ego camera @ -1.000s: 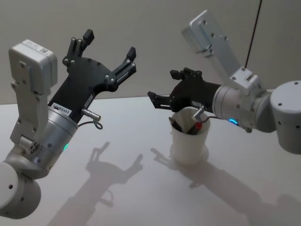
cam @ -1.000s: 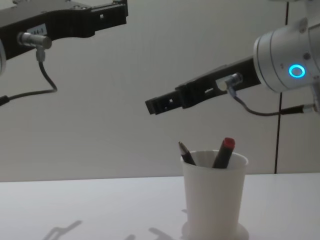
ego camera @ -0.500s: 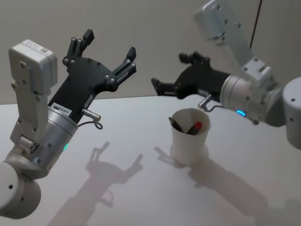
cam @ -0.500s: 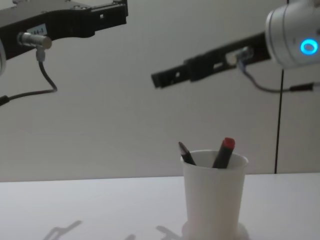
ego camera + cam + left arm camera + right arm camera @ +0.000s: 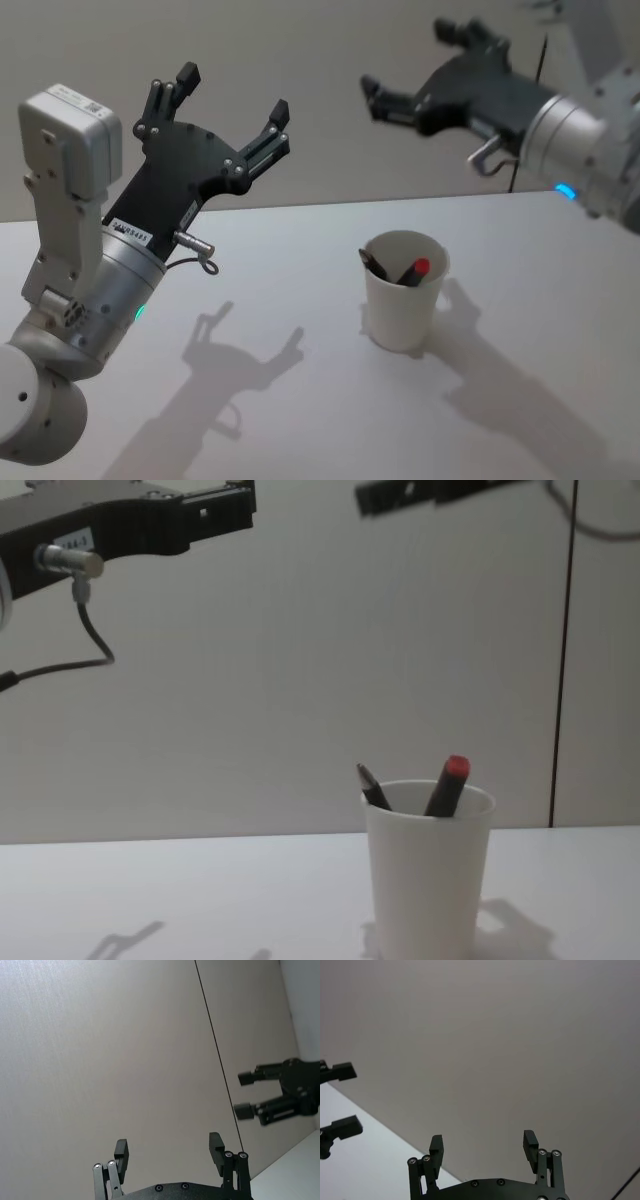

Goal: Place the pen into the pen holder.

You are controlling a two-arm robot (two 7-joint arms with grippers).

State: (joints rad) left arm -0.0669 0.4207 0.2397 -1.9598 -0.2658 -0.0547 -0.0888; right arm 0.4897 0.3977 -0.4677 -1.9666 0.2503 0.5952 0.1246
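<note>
Pen (image 5: 413, 271) stands inside the pen holder (image 5: 404, 310) on the bench (image 5: 300, 420); right gripper (image 5: 415, 75) (fingers spread, empty) high above; left gripper (image 5: 232, 105) parked, likewise open.

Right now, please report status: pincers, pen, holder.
Left pincer open, raised, empty. Right pincer open, high above the pen holder. Red-capped pen inside holder, beside a dark pen. Nothing obstructing.

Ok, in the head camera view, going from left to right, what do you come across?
Left gripper, raised and open, then the white paper cup on the table, with a dark pen and a red-tipped pen in it, then the right gripper, open, high above the table.
</note>
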